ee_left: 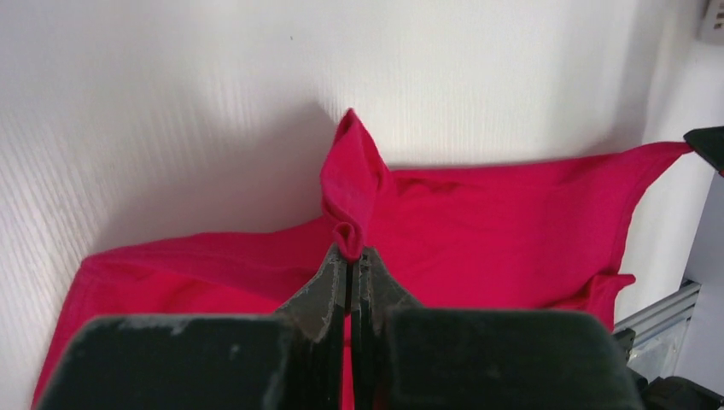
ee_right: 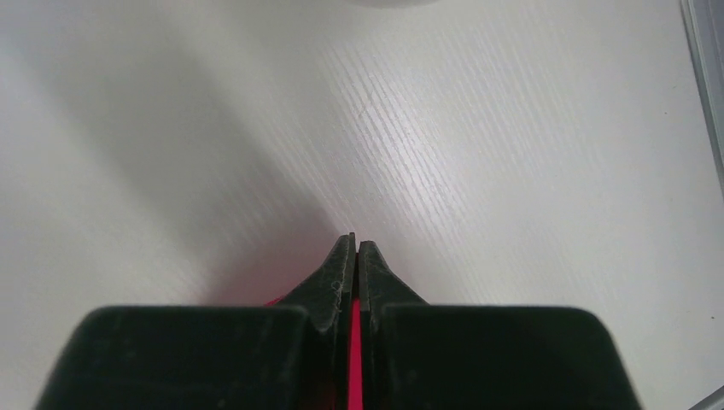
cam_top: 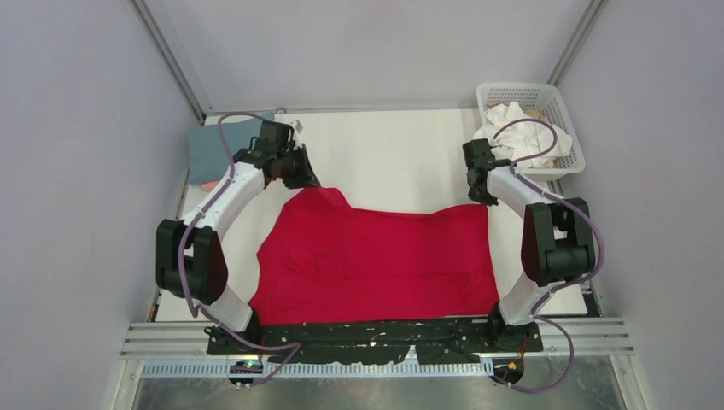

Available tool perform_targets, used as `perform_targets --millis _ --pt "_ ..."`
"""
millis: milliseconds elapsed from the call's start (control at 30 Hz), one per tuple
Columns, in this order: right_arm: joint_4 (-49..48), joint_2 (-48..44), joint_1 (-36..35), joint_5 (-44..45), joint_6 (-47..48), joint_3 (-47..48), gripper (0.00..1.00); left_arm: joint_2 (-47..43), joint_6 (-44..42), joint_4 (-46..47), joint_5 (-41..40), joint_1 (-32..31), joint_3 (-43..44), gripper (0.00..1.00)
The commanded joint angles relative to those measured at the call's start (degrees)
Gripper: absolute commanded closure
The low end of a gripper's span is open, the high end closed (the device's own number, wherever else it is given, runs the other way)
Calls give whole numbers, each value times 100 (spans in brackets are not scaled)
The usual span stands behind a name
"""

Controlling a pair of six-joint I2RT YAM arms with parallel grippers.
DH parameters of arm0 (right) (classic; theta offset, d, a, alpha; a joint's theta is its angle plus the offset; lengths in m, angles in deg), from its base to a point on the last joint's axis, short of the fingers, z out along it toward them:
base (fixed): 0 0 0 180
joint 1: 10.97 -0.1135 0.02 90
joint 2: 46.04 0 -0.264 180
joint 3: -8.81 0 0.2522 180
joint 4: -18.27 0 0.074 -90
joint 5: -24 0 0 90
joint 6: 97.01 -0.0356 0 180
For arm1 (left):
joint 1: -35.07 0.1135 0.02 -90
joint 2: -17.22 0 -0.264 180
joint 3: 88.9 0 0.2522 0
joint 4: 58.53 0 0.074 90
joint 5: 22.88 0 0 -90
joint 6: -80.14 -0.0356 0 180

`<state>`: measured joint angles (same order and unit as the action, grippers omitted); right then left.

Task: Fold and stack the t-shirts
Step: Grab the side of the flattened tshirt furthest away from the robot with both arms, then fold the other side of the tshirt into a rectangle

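1. The red t-shirt (cam_top: 376, 256) lies spread across the middle of the white table (cam_top: 393, 154), between the two arms. Its near edge reaches the black base rail.
2. The left end effector (cam_top: 309, 181) is at the far left corner of the red t-shirt. In the left wrist view the left end effector (ee_left: 352, 252) is clamped shut on a small rolled fold of red cloth, and a peak of fabric rises just beyond the fingertips.
3. The right end effector (cam_top: 483, 198) is at the far right corner of the red t-shirt. In the right wrist view the right end effector (ee_right: 355, 243) is closed, with a thin strip of red cloth pinched between its fingers (ee_right: 333, 282).
4. In the left wrist view the far edge of the red t-shirt (ee_left: 512, 222) runs in a line to its other corner, which meets a dark end effector tip at the right edge of the frame.
5. A blue-grey t-shirt (cam_top: 209, 149) lies at the far left corner of the table, beside the left arm. A sliver of pink cloth shows at its near edge.
6. A white lattice basket (cam_top: 568, 115) stands at the far right corner of the table. White t-shirts (cam_top: 516, 132) are heaped in it and spill over its near rim.
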<state>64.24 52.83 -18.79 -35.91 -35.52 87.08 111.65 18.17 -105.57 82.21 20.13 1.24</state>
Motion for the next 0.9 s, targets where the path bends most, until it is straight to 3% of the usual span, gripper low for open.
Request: perform_targets --millis 0,500,867 --pt "-40 -745 -36 -12 127 -203 95 -802 9 408 70 -132 -649 100" --pt "438 -2289 -54 -153 199 -769 95 -3759 468 404 -636 -544 -3184 100" --pt "514 -3211 -56 -443 251 -1412 95 -5381 855 -178 -727 -642 -4003 100"
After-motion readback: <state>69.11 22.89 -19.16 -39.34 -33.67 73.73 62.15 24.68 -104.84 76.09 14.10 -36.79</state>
